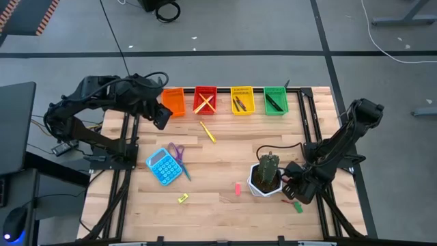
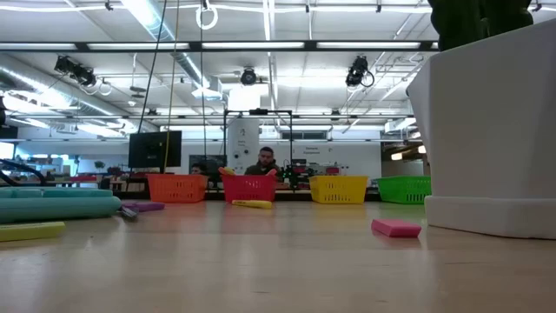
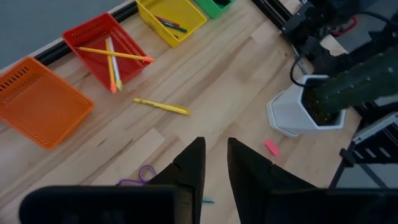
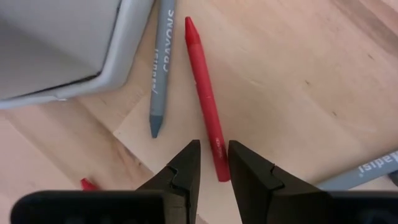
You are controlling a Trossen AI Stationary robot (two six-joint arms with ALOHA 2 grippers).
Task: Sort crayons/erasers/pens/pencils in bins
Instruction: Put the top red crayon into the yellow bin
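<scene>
Four bins stand in a row at the far edge: orange (image 1: 173,102), red (image 1: 205,100) with crossed pencils (image 3: 112,59), yellow (image 1: 242,100) with short crayons, green (image 1: 275,100) with dark pens. A yellow pen (image 1: 207,131) lies flat in front of the red bin. A pink eraser (image 1: 237,188) and a yellow-green eraser (image 1: 183,198) lie near the front. A red crayon (image 4: 205,99) and a grey crayon (image 4: 160,62) lie flat beside the white cactus pot (image 1: 266,179). My right gripper (image 4: 214,163) is partly open just above the red crayon's blunt end. My left gripper (image 3: 216,155) hangs partly open and empty near the orange bin.
A blue calculator (image 1: 162,166) and purple-handled scissors (image 1: 177,154) lie at the left middle. Another grey crayon (image 4: 367,171) lies close to my right gripper, and a red tip (image 4: 88,184) shows by the pot. Bare wood lies between the pen and the pot.
</scene>
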